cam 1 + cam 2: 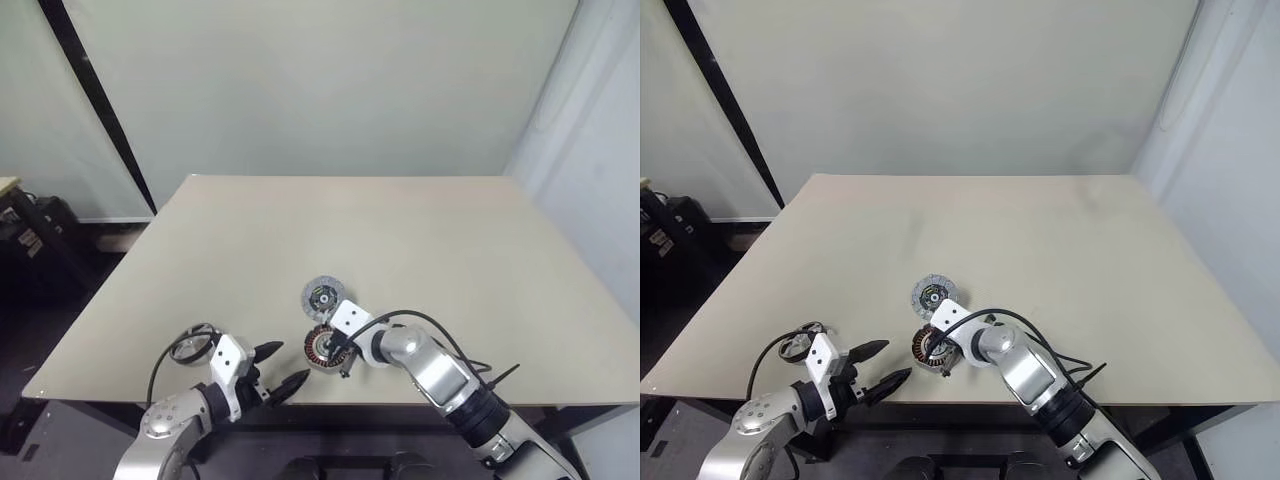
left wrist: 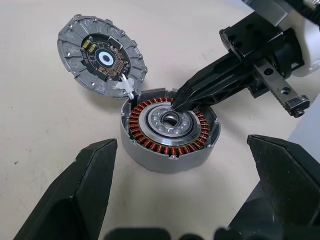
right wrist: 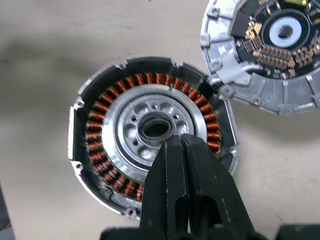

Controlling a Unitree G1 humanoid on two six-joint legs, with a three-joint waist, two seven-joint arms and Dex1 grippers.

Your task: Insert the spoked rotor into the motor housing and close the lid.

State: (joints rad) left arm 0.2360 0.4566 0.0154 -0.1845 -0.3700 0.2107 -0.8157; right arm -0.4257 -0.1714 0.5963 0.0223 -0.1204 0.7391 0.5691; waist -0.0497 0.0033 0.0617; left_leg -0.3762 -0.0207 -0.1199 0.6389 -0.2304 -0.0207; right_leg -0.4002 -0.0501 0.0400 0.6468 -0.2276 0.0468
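The motor housing (image 1: pixel 320 350) stands near the table's front edge, its copper windings (image 3: pixel 105 120) and silvery centre (image 2: pixel 170 122) uncovered. Its lid (image 1: pixel 321 296) lies swung open flat on the table just beyond it, inner side up, joined at a hinge (image 2: pixel 126 89). My right gripper (image 3: pixel 175 142) is shut with nothing held, its tips over the housing's central hole. My left gripper (image 1: pixel 292 363) hangs open to the left of the housing, apart from it. A small silvery ring, the spoked rotor (image 1: pixel 191 346), lies at the front left of the table beside my left arm.
The beige table (image 1: pixel 400 230) stretches bare behind the lid and to the right. Its front edge runs just below the housing. A black cable (image 1: pixel 430 325) loops over my right wrist. Dark clutter (image 1: pixel 30 240) sits on the floor at far left.
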